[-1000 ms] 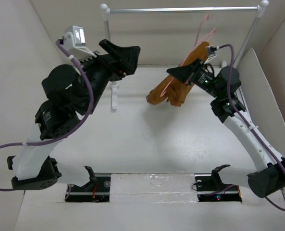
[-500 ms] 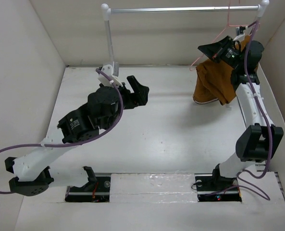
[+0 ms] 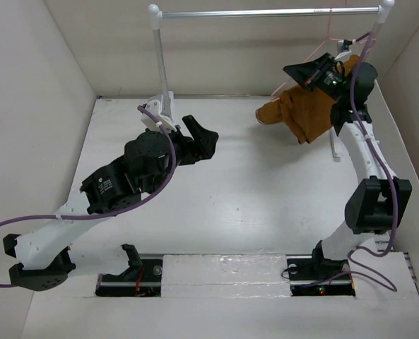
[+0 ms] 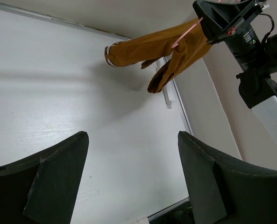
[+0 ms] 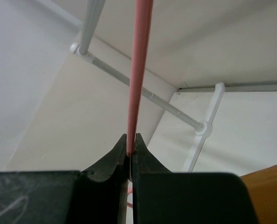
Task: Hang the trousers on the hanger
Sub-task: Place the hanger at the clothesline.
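The rust-brown trousers (image 3: 302, 113) hang draped over the pale pink hanger (image 3: 331, 30), off the table, below the right end of the silver rail (image 3: 266, 13). The hanger's hook reaches up to the rail. My right gripper (image 3: 299, 73) is shut on the hanger's wire (image 5: 139, 70), seen pinched between the jaws (image 5: 131, 140). The left wrist view shows the trousers (image 4: 152, 46) swung out sideways with striped trim at one end. My left gripper (image 3: 203, 135) hovers over the middle of the table, open (image 4: 133, 177) and holding nothing, well to the left of the trousers.
The rail stands on white posts, one at the back left (image 3: 160, 63) and one at the right with a foot (image 3: 334, 152) on the table. White walls close in the table (image 3: 251, 191) on three sides. The right wall lies close behind the right arm.
My right arm has carried the hanger and trousers sideways towards the rail's right end; the trousers have swung left. The left arm has lowered, still open.
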`<state>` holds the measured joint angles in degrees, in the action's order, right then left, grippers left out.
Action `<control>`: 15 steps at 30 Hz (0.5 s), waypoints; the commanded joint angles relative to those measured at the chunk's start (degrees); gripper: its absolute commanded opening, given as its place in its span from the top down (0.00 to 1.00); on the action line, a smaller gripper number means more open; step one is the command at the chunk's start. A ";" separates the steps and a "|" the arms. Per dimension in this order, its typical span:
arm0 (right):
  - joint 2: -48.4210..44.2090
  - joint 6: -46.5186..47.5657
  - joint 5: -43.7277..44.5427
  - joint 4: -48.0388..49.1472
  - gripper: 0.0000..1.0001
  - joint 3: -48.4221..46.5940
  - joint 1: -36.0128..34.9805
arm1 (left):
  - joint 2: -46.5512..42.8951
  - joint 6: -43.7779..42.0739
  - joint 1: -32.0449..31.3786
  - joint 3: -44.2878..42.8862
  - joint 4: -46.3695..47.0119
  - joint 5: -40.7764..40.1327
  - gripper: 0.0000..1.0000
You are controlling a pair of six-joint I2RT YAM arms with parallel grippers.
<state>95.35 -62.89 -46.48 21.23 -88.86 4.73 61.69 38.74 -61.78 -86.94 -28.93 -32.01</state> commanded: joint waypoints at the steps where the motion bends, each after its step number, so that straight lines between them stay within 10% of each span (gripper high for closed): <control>1: -9.47 6.11 1.47 7.78 1.00 0.61 -7.71 | -0.17 0.99 0.08 0.63 1.95 0.46 0.27; 15: -4.04 6.20 -2.03 10.76 1.00 -5.08 -5.71 | -0.78 0.81 0.08 0.72 -0.34 -0.42 0.27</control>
<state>91.07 -61.01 -48.42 19.77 -86.19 -4.67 62.11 38.94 -61.78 -86.59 -29.19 -31.73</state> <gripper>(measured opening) 0.057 0.734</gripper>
